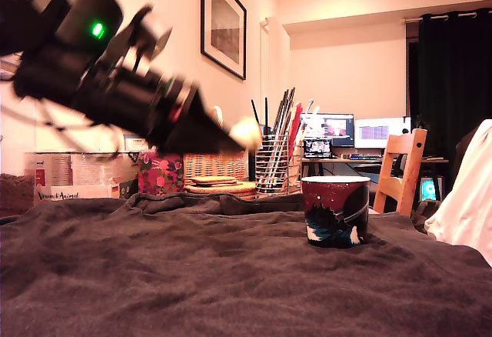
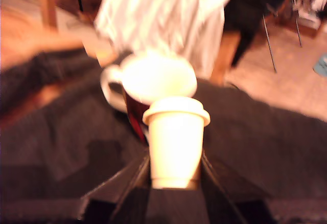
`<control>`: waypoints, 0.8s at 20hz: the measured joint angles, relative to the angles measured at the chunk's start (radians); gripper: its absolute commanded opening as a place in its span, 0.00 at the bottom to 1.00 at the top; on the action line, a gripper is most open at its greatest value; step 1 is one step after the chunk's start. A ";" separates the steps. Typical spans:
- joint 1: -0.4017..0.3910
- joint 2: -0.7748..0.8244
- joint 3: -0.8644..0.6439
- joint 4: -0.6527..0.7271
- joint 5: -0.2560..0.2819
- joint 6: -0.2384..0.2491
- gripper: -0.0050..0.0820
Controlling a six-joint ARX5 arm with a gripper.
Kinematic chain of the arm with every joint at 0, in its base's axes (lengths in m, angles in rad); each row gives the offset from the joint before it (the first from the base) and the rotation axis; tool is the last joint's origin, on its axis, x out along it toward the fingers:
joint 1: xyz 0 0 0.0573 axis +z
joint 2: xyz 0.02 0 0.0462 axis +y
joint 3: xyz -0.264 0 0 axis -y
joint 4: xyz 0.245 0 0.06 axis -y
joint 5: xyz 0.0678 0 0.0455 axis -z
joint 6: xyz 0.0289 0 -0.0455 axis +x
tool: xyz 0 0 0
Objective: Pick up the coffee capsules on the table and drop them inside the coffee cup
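Cream-white plastic sits pinched between the jaws of the gripper [image 2: 173, 183]: a capsule [image 2: 175, 142] held by its narrow end, its long axis running straight out from the fingers, flanged rim leading; seen from the exterior view, the coffee cup [image 1: 335, 211] stands on the table [image 1: 192, 275] at about four o'clock from the capsule, near but apart. Through the wrist view the mug's open mouth lies directly beyond the rim, so I'd judge the carry needs to go forward and down.

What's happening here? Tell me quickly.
The robot arm's end effector is holding a cream-white coffee capsule up in the air. The mug stands on the dark cloth-covered table, ahead of the capsule and to its right in the exterior view. No other capsule is in sight.
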 measured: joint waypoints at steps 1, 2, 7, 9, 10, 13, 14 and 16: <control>0.000 0.000 0.012 -0.002 0.000 -0.018 0.22; 0.000 0.000 0.022 -0.002 0.000 -0.020 0.22; 0.000 0.000 0.051 -0.002 0.002 -0.025 0.22; 0.000 0.000 0.051 -0.002 0.002 -0.025 0.22; 0.000 0.000 0.051 -0.001 0.002 -0.025 0.22; -0.013 0.000 0.051 0.026 -0.017 -0.040 0.22; -0.022 0.000 0.051 0.045 -0.028 -0.051 0.22; -0.047 0.000 0.053 0.066 -0.056 -0.052 0.22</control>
